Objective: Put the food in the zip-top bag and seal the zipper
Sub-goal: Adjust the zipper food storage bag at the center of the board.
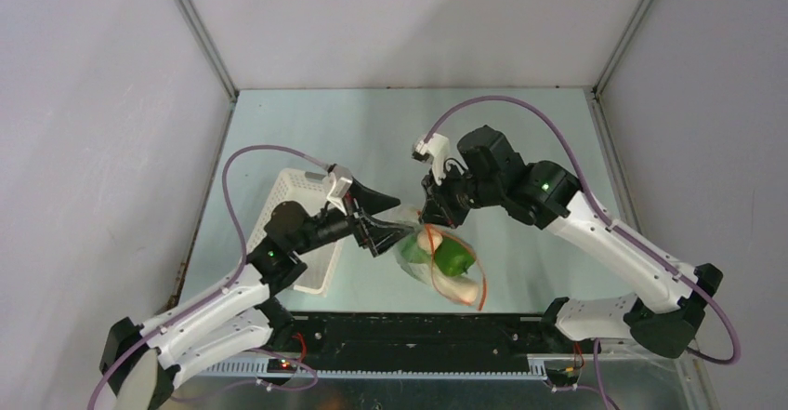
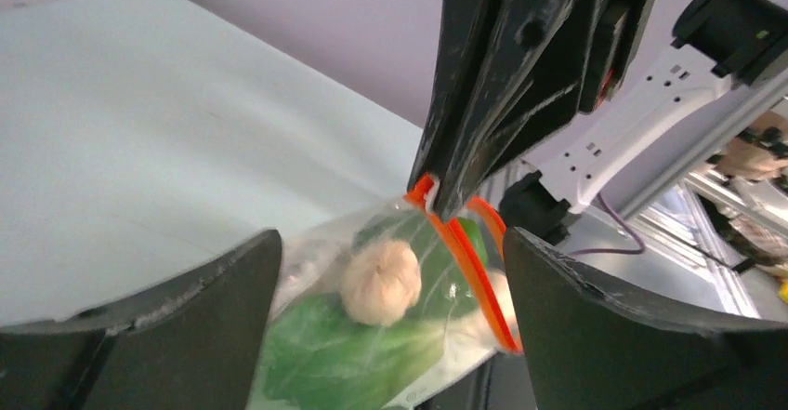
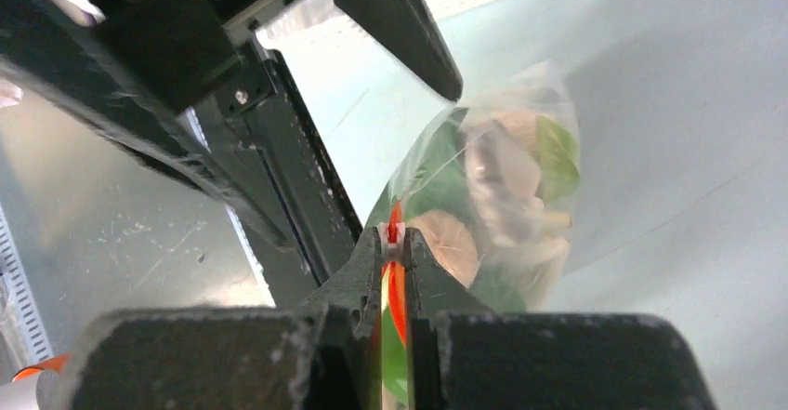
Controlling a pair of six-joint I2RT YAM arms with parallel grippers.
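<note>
The clear zip-top bag [image 1: 444, 263] hangs from my right gripper [image 1: 430, 217], which is shut on the white end of the red-orange zipper [image 1: 480, 284]. In the right wrist view the gripper [image 3: 394, 245] pinches the zipper [image 3: 397, 294], with the bag [image 3: 506, 187] beyond it. The food is inside the bag: a white mushroom [image 2: 379, 282], green bok choy leaves [image 2: 334, 354] and pale pieces [image 3: 502, 164]. My left gripper [image 1: 400, 218] is open, its fingers [image 2: 139, 336] standing either side of the bag's upper corner [image 2: 316, 252] without touching it.
A white perforated basket [image 1: 297, 207] lies left of the bag, behind my left arm. A black rail [image 1: 418, 328] runs along the table's near edge under the bag. Grey walls [image 1: 111, 103] close in the left, back and right.
</note>
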